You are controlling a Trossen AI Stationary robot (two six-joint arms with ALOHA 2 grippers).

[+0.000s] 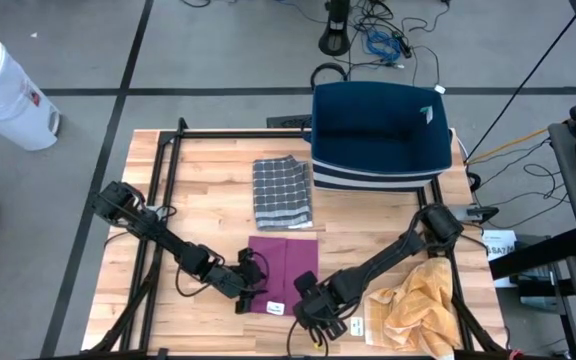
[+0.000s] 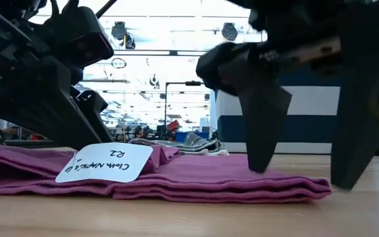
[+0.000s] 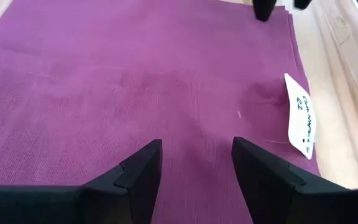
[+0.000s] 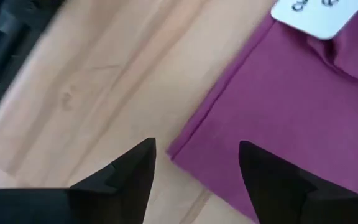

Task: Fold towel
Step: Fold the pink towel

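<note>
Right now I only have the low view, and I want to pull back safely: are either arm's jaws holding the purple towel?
Observer: No. The left wrist view shows the left jaws open above the purple towel, with nothing between them.
Operator: And the right?
Observer: The right jaws are open too. The towel's corner shows between them, and one finger is over the bare table.
Operator: Anything else near the arms?
Observer: From above, a yellow cloth lies crumpled at the front right of the table, beside the right arm.
</note>
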